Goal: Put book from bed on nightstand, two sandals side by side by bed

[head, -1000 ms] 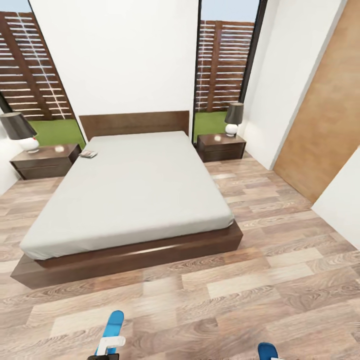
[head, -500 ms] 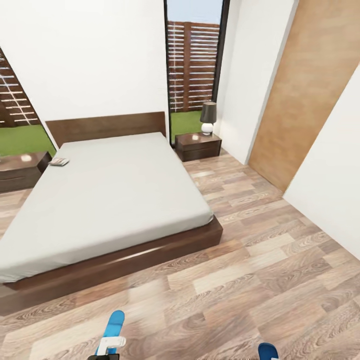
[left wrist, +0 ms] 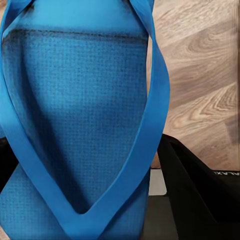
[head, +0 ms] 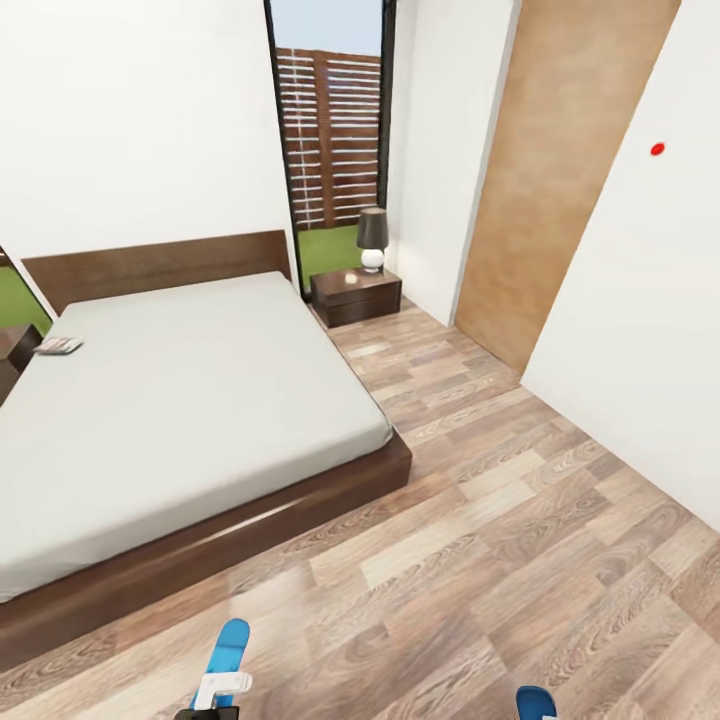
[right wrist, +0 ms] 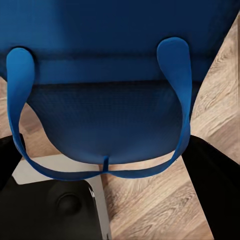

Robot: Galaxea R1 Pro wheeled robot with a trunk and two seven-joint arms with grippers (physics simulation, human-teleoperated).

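From the head camera I see the bed (head: 180, 400) filling the left half of the bedroom, pale mattress on a dark wooden base, headboard against the white wall. The book (head: 58, 346) lies flat on the mattress near its far left corner, close to the headboard. Just beyond the bed's far right corner stands a nightstand (head: 356, 296) with a small dark-shaded lamp (head: 372, 238) on top, beside a tall window (head: 330, 140). A second nightstand (head: 12, 350) peeks in at the left edge, next to the book's corner. A brown door (head: 560, 170) sits in the right-hand wall above the wood-plank floor (head: 500, 520).

At the bottom edge, my left claw (head: 212, 700) carries one blue sandal (head: 226, 655), heel pointing toward the bed. The left wrist camera shows its sole and straps (left wrist: 75, 120) close up, with a dark finger (left wrist: 200, 195) beside it; the claw is pinching it. My right claw holds the other sandal (head: 535, 702); the right wrist camera shows it (right wrist: 110, 100) above the floor between dark fingers (right wrist: 215, 190), pinched likewise.
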